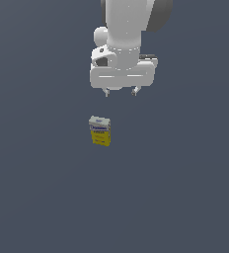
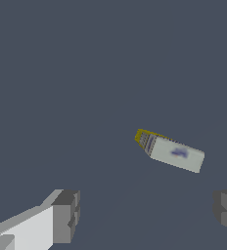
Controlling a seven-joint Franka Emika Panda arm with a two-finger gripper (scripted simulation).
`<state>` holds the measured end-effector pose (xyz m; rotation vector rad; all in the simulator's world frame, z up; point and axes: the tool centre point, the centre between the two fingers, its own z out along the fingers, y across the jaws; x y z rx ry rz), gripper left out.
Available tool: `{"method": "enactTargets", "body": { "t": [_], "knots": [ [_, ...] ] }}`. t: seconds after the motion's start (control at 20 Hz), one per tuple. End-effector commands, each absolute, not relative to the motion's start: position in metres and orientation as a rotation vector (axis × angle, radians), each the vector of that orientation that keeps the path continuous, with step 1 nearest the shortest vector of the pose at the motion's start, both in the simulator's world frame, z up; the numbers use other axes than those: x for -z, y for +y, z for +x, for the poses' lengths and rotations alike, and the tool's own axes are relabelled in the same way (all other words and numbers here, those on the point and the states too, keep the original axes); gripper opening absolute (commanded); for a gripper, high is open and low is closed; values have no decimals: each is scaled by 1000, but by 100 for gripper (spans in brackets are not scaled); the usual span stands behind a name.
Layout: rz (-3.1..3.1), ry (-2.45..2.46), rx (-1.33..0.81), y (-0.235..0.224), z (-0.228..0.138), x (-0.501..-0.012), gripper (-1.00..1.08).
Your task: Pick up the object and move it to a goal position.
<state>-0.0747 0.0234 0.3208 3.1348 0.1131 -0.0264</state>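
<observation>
1. Closest to the exterior camera is the carton [image 1: 99, 131]. It stands upright on the flat dark grey floor [image 1: 37, 197], turned a little so one narrow side shows. Yellow lower part, blue label band across the middle, pale grey-white top. The text on the band is too blurry to read.

2. Next back from the carton is the gripper [image 1: 120, 92]. It hangs in the air, pointing down, clearly apart from the carton and touching nothing. Going by the carton, the gripper sits farther from the camera and slightly toward the exterior view's right, so the carton is not between the fingers, it's off to the side and nearer the viewer.

3. The jaws are spread wide. Both short fingertips [image 1: 106, 92] poke out under the white hand body, with a gap between them wider than the carton. Nothing is held.

4. The wrist view backs this up: the carton [image 2: 170, 150] shows its pale top face with a blurry bluish mark and a sliver of yellow side, and it lies out ahead of the fingers [image 2: 64, 215], not in the gap between them. The two grey pads sit far apart at opposite sides of the picture.

5. Farthest from the carton is the white arm [image 1: 131, 24], rising out of the picture.
</observation>
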Motion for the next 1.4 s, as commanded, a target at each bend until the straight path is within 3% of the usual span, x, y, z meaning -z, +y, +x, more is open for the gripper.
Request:
{"method": "enactTargets", "body": {
  "t": [0.0, 1.35],
  "knots": [
    [3134, 140, 26, 22, -74, -319, 100],
    [3006, 926, 14, -15, -67, -271, 100]
  ]
}}
